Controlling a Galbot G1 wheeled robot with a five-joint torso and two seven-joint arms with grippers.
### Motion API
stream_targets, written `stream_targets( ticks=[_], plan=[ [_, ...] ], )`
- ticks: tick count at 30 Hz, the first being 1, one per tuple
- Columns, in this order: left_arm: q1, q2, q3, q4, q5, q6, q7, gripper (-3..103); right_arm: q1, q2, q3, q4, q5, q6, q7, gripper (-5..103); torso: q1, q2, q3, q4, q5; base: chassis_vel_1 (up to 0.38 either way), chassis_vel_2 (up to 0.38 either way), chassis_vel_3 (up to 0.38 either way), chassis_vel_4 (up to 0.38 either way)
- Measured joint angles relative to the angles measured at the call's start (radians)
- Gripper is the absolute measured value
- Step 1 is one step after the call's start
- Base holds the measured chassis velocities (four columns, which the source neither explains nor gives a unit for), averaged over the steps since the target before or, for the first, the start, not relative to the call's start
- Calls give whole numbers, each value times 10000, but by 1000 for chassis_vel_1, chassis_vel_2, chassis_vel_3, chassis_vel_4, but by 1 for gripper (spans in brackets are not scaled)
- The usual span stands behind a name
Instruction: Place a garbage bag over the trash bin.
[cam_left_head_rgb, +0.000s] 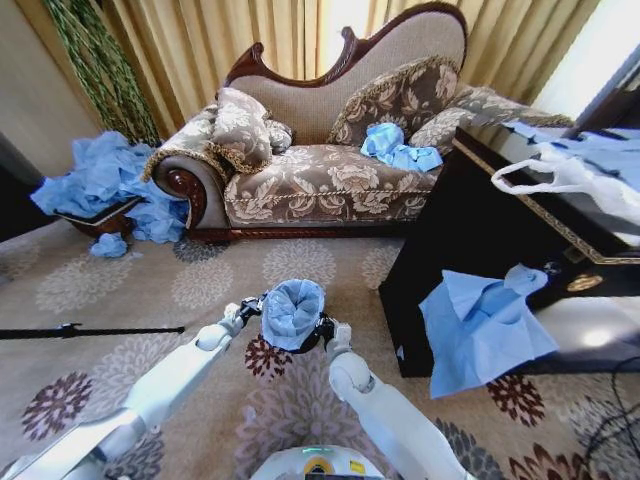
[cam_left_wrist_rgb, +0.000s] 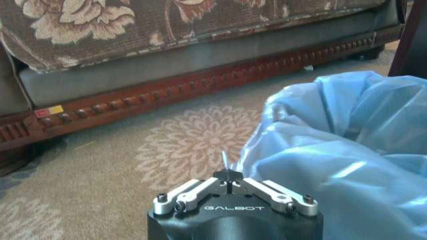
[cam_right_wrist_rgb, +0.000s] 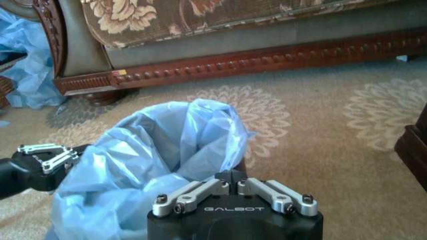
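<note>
**Bag draped over the bin, a hand on either side**

The garbage bag (cam_left_head_rgb: 292, 310) sits on the carpet (cam_left_head_rgb: 200, 290) just in front of the robot, its crinkly light-blue film spread over the mouth of the trash bin (cam_left_head_rgb: 268, 357) — only a dark sliver of the bin's wall peeks out below the plastic on the near-right side. The bag's opening faces up, and its middle sags down into the bin; nothing else can be seen inside.

The relation that matters here: the bag lies between the two hands, its upright axis rising from the floor. The left hand (cam_left_head_rgb: 250, 308) is at the bag's left rim, the right hand (cam_left_head_rgb: 325, 330) at its right rim, each about equally near. In the left wrist view the left hand (cam_left_wrist_rgb: 229, 176) looks clenched, with a thin sliver poking up between its tips (whether that is bag film I cannot say). The right hand (cam_right_wrist_rgb: 231, 176) also appears clenched, pressed against the blue plastic, but whether it actually pinches the film I cannot tell.

Farther off — the sofa (cam_left_head_rgb: 330, 170) stands along the far side with a blue bundle on its seat, a heap of blue plastic (cam_left_head_rgb: 100, 180) lies far left, and the dark worktop (cam_left_head_rgb: 520, 220) to the right carries a white bag (cam_left_head_rgb: 575, 175), with a larger flat blue bag (cam_left_head_rgb: 480, 335) hanging down its near side.
</note>
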Motion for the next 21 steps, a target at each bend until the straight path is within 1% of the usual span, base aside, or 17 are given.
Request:
stream_targets(
  ticks=[13,19,21],
  plan=[
    [-27,-127,23,98,33,-3,15,0,-238,-277,270,-26,14,149,-9,0,0,0,0,-6,-1,0,0,0,0],
    [41,-160,16,91,61,-3,17,0,-285,-190,296,-286,-112,254,-82,0,0,0,0,-4,-3,0,0,0,0],
    [64,-158,3,71,70,-2,14,0,-325,-170,301,-166,-160,294,15,0,0,0,0,-3,-2,0,0,0,0]
  ],
)
